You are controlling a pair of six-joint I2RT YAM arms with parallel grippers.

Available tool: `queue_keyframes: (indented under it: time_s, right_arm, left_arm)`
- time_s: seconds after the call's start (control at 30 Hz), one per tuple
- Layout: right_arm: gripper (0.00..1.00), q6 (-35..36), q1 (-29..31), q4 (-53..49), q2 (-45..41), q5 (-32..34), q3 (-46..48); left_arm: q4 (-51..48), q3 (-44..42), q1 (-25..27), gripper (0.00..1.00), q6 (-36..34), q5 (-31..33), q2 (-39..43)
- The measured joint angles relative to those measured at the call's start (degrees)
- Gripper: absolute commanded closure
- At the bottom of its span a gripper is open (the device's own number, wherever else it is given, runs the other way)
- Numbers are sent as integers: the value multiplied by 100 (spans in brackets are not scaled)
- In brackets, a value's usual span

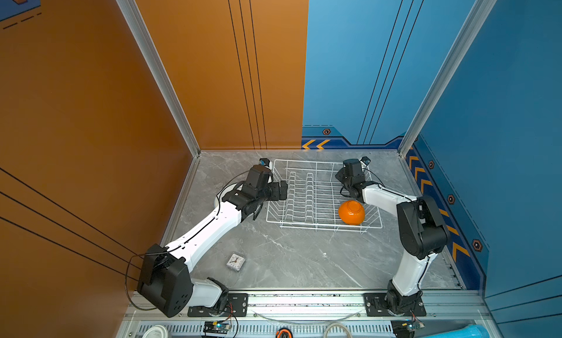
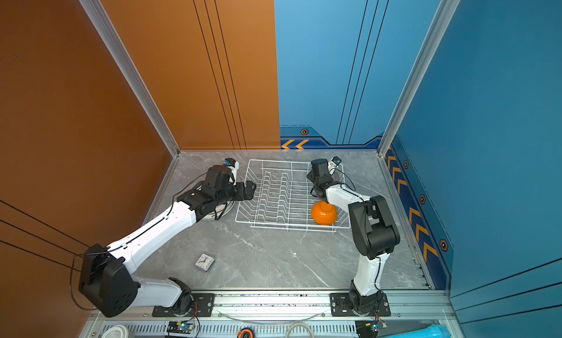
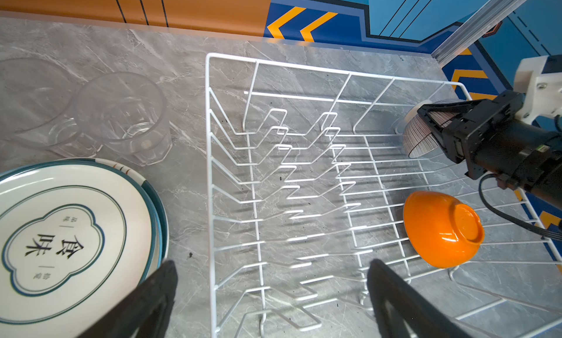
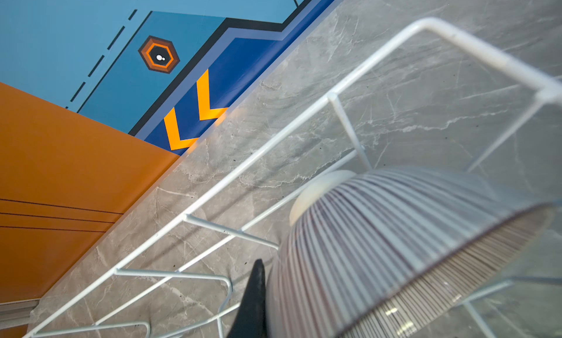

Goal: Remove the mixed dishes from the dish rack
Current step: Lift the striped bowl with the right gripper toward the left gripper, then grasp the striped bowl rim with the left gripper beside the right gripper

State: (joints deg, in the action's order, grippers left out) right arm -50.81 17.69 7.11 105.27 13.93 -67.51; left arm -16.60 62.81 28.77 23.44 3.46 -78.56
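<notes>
Dish rack [image 1: 307, 196] [image 2: 279, 196] [image 3: 292, 181]: sitting flat on the grey marble table [image 1: 289, 254] toward the back wall, between the two arms; showing bare zigzag dividers through its middle and holding two bowls at its right end
Orange bowl [image 1: 351, 212] [image 2: 324, 213] [image 3: 442, 228]: lying upside down in the near right corner of the rack, foot ring facing up
Ribbed bowl [image 3: 418, 139] [image 4: 410, 245]: tilting on its side at the far right end of the rack, just beyond the orange bowl
Right gripper [image 3: 425, 120]: reaching in over the right side of the rack and pinching the ribbed bowl at its rim, one finger [image 4: 255, 297] showing just beside the outer wall
Left gripper [image 1: 282, 190] [image 2: 251, 190] [image 3: 273, 306]: hanging over the left edge of the rack, jaws spread wide, gripping nothing
Plates [image 3: 70, 230]: lying stacked on the table just left of the rack, outside it
Tumblers [image 3: 121, 117]: standing upright side by side on the table beyond the plates, outside the rack
Clock [image 1: 235, 262] [image 2: 204, 262]: lying face up near the front of the table, well apart from the rack
</notes>
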Motion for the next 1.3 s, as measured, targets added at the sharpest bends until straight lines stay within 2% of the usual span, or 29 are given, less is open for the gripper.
queue_keyframes:
  time_s: [0.43,0.57,0.77,0.97,1.13,1.23,1.27,1.3]
  right_arm:
    - [100,505,424,-715,-341,-1224,-697]
    - [100,518,511,-715,-404,-1851,-708]
    - [100,420,533,-769,-566,-2402,-708]
    - [100,76,678,-813,-1071,-2483,-708]
    - [100,-404,876,-813,-1331,-2485,-713]
    - [100,-728,997,-809,-1366,-2487,-713]
    - [100,-817,1032,-809,-1368,-2487,-713]
    - [100,-918,1075,-804,-1379,-2483,-713]
  left_arm:
    - [-85,-2,-114,2,17,-50,94]
    - [-98,-20,-299,2,72,-105,306]
    - [184,-404,-286,2,151,-402,610]
    - [1054,-1156,-223,2,149,-662,662]
    - [2164,-1659,105,0,-9,-695,662]
    - [2986,-1891,426,4,-308,-651,660]
    - [3257,-1958,531,8,-415,-629,656]
    - [3554,-2039,643,17,-535,-599,647]
